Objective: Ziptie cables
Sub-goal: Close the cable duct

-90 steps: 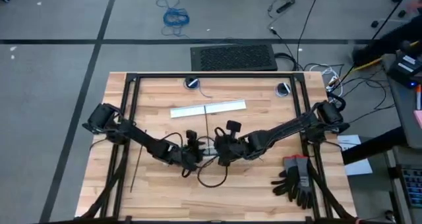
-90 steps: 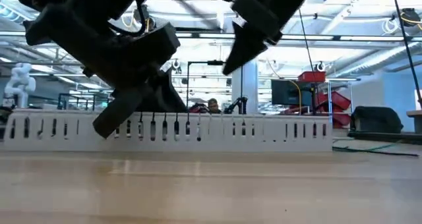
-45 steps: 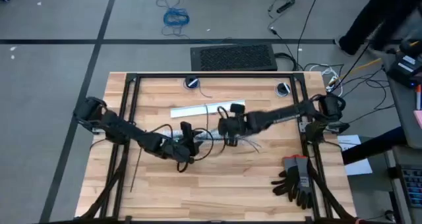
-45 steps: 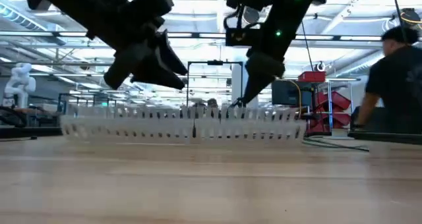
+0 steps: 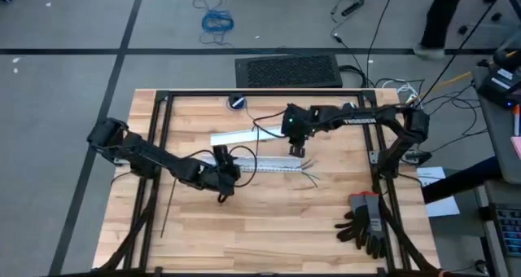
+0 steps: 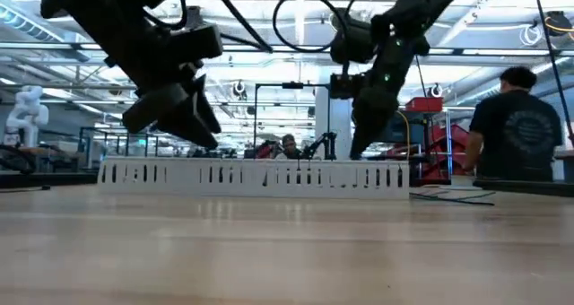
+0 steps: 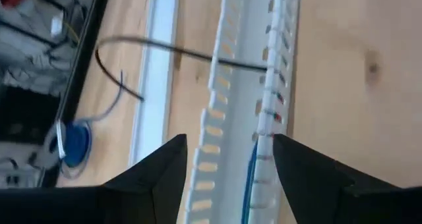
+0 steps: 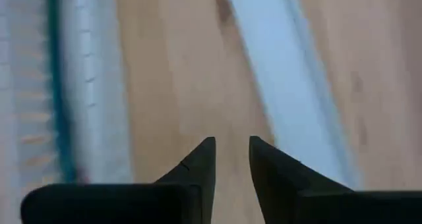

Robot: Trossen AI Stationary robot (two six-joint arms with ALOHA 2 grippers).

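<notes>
The white slotted duct (image 5: 273, 164) lies on the wooden table with the cables (image 7: 251, 174) in it; their loose ends (image 5: 310, 176) stick out at its right end. A thin black ziptie (image 7: 173, 49) arcs across the duct. Another ziptie (image 5: 167, 208) lies by the left frame bar. My left gripper (image 5: 225, 169) hovers open at the duct's left end, one finger on either side of it (image 7: 231, 165), touching nothing. My right gripper (image 5: 298, 145) hangs partly open over bare wood (image 8: 232, 145) between the duct (image 8: 39, 85) and a flat white strip (image 8: 290, 72).
A flat white strip (image 5: 242, 135) lies beyond the duct. Black frame bars (image 5: 161, 122) border the table. Two blue discs (image 5: 237, 103) sit near the far edge, and dark gloves (image 5: 366, 220) at the near right. A person (image 6: 507, 126) stands beyond the table.
My right gripper has risen and gone a little toward the table's far edge, away from the duct. My left gripper has drawn back a little toward the left. The duct has slid from the table's middle toward the far edge and now lies uncovered.
</notes>
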